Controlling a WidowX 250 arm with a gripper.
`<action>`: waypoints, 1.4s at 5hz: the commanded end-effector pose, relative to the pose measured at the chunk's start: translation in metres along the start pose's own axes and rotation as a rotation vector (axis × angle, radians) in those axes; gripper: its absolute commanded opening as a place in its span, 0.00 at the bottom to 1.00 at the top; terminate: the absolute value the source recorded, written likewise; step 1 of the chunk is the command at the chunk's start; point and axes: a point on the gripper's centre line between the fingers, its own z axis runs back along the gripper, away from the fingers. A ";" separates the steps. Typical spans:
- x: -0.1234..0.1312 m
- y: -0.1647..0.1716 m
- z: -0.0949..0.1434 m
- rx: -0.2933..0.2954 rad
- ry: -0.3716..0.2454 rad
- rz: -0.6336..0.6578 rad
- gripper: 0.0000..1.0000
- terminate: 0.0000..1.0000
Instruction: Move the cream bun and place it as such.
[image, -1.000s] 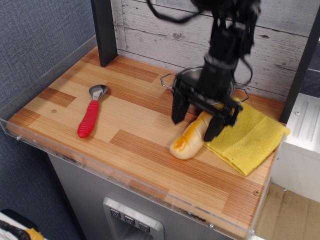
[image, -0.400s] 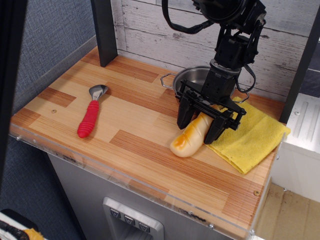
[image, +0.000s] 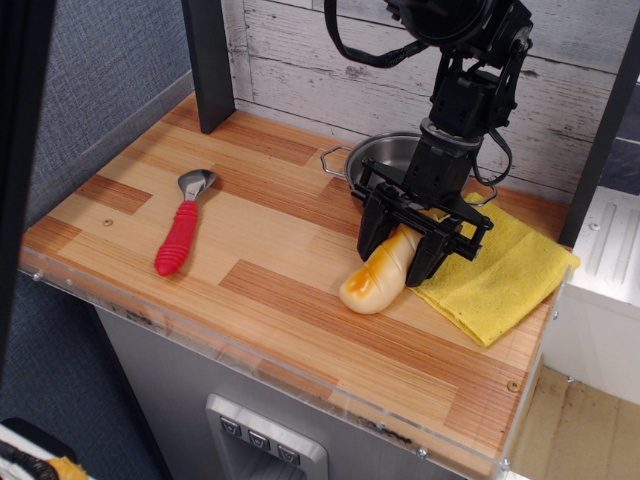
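Observation:
The cream bun (image: 374, 283) lies on the wooden tabletop (image: 250, 240), its near end pointing front-left and its far end at the edge of the yellow cloth. My gripper (image: 398, 252) is down over the bun's far half. One black finger (image: 372, 238) is against its left side and the other finger (image: 426, 262) against its right side. The jaws look closed on the bun, which still rests on the table. The bun's far end is hidden behind the gripper.
A folded yellow cloth (image: 500, 275) lies right of the bun. A metal pot (image: 385, 155) stands just behind the gripper. A red-handled scoop (image: 180, 235) lies at the left. A dark post (image: 210, 60) stands at the back left. A clear rim runs along the table's front edge.
The gripper has come down over the bun and its fingers have narrowed against the bun's sides. The bun has hardly moved.

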 end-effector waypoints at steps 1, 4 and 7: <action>-0.005 0.003 0.045 -0.013 -0.170 -0.010 0.00 0.00; -0.012 0.000 0.089 -0.013 -0.285 0.007 0.00 0.00; -0.030 0.030 0.062 -0.078 -0.210 0.216 0.00 0.00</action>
